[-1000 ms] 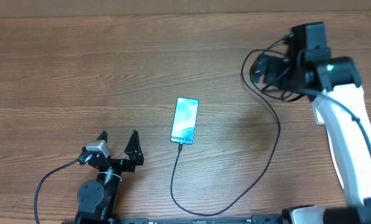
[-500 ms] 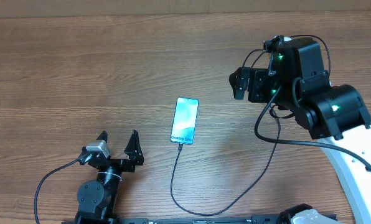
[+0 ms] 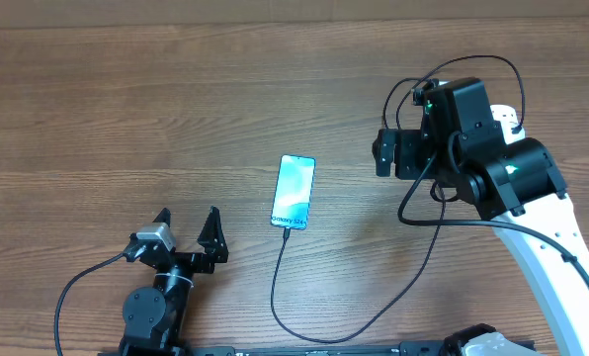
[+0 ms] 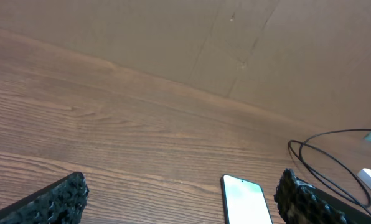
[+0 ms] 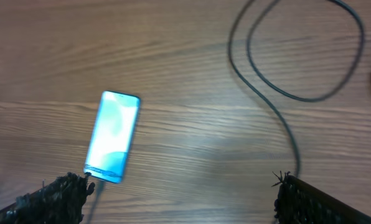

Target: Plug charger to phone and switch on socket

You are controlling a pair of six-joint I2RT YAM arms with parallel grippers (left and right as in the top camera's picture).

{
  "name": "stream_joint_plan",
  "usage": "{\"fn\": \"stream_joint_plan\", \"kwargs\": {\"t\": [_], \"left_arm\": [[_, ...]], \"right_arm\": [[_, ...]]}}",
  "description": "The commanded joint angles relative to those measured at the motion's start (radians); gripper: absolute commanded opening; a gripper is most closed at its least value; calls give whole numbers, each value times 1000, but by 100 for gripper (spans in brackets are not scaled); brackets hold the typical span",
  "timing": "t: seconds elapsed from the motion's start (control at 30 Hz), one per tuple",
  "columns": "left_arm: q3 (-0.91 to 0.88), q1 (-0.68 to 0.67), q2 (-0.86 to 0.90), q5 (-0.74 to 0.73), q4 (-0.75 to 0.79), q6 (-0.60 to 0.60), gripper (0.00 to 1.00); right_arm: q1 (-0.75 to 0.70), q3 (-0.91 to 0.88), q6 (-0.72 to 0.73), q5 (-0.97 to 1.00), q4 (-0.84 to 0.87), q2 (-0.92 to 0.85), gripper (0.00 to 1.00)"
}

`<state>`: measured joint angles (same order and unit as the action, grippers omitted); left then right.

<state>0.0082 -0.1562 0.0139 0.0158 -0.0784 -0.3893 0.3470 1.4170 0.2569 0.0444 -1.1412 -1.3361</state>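
right gripper swung inward | overhead: charger in phone | left wrist: connector hidden

Bare counter lies open left of the phone, while the charger loops across the wood on its right, obstructing any low pass.

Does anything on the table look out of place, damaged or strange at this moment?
Nothing stands out. The phone lies flat with its screen lit. The cable meets its lower end and runs in a loose loop over the table toward the right arm. No damage or spill shows.
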Motion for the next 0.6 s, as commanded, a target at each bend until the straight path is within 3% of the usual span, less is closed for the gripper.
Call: {"fn": "stream_joint_plan", "kwargs": {"t": [0.0,0.57], "left_arm": [[-3,5,-10,-8,0,19,99],[-3,5,-10,-8,0,19,100]], "right_arm": [[0,-4,-24,53,10,13,100],[0,-60,-40,42,118,42,100]]}}
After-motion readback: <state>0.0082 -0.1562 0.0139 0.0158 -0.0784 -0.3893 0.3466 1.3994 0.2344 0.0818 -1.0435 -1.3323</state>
